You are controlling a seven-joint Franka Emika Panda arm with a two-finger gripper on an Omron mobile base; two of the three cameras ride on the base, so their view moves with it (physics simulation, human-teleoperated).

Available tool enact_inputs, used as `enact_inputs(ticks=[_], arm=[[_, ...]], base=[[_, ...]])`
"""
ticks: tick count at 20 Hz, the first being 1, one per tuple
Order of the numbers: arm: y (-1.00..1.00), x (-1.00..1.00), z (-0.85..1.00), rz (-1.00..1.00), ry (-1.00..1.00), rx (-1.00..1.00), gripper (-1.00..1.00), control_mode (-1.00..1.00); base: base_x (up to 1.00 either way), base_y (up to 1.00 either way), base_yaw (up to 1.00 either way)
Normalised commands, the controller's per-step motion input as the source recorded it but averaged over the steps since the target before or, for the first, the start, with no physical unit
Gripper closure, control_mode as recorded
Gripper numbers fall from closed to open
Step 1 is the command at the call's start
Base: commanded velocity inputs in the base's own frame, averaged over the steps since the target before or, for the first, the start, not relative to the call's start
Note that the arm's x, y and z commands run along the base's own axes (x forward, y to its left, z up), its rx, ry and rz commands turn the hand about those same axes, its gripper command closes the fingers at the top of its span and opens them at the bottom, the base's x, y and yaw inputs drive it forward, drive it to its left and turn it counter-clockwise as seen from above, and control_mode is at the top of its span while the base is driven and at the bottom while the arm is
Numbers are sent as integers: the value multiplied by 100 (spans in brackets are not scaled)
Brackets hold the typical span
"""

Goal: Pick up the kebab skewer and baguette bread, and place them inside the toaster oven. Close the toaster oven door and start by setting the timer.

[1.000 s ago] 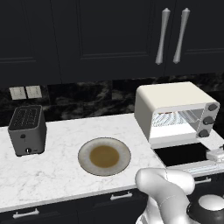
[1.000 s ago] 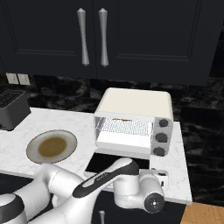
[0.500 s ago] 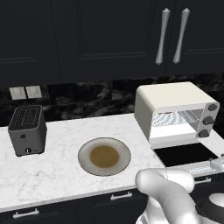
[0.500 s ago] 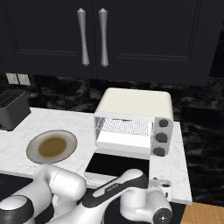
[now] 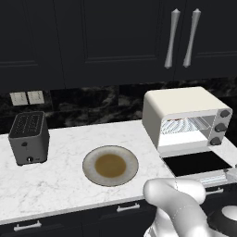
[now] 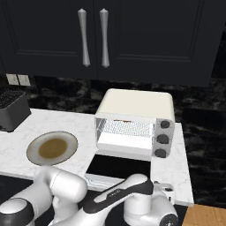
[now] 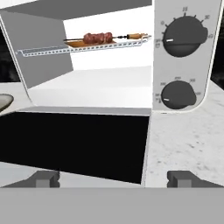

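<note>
Claw spread wide, tips far apart, nothing between them, touching nothing. It sits low at the counter's front edge, just before the oven door, aimed at the oven. Door is fully down, lying flat on the counter, dark glass up. Skewer lies on the wire rack inside the oven, stick pointing right. An orange strip under the skewer may be the bread; cannot tell. Three knobs on the oven's right panel. Empty plate left of the oven, apart from it. Toaster at far left of counter. Arm reaches low in front of the oven.
</note>
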Motion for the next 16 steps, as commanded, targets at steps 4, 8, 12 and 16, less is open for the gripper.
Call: enact_inputs(ticks=[4,8,12,16], arm=[[-12,-75,-26,0,0,0,-100,-100],[-1,-65,-34,0,0,0,-100,-100],[0,-53,-39,0,0,0,-100,-100],[12,-6,-16,0,0,0,-100,-100]], base=[[0,0,0],[0,0,0],[0,0,0],[0,0,0]])
